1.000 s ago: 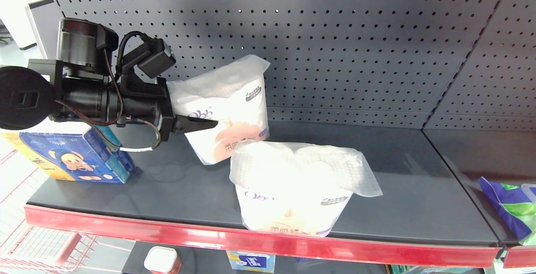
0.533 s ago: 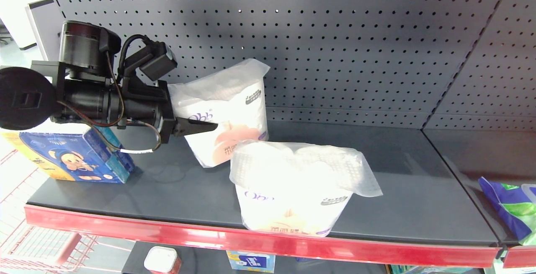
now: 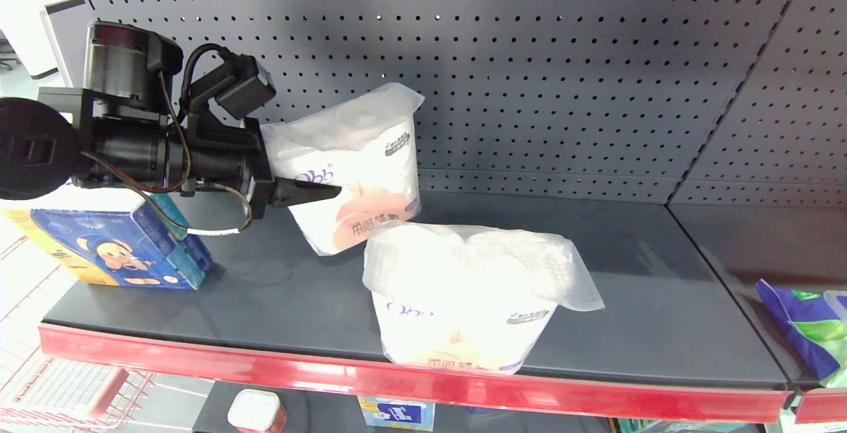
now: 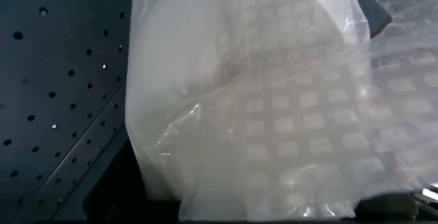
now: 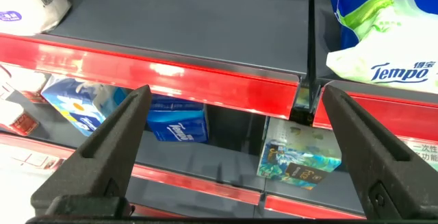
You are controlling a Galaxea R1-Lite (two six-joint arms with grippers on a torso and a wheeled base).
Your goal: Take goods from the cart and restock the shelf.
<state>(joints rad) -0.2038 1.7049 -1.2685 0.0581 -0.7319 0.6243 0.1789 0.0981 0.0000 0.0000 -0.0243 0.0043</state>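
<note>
Since half a second ago the left gripper has risen a touch and drawn slightly toward the robot's left, taking the tissue pack with it. It is clamped on that pack's side, which hangs tilted near the back panel, low over the shelf; I cannot tell whether its lower corner touches the deck. In the left wrist view the pack's loose film billows right up against the lens. The right gripper is spread wide with nothing in it, low by the red shelf edge. My main worry is letting go while the pack leans: I judge it would tip forward onto the second pack, which stands right at the front lip and could be knocked over the edge. The soft wrap may also slide in the grip, since the hold is on 1 side only. Swinging the arm back toward the cart could clip the blue box just beneath it.
</note>
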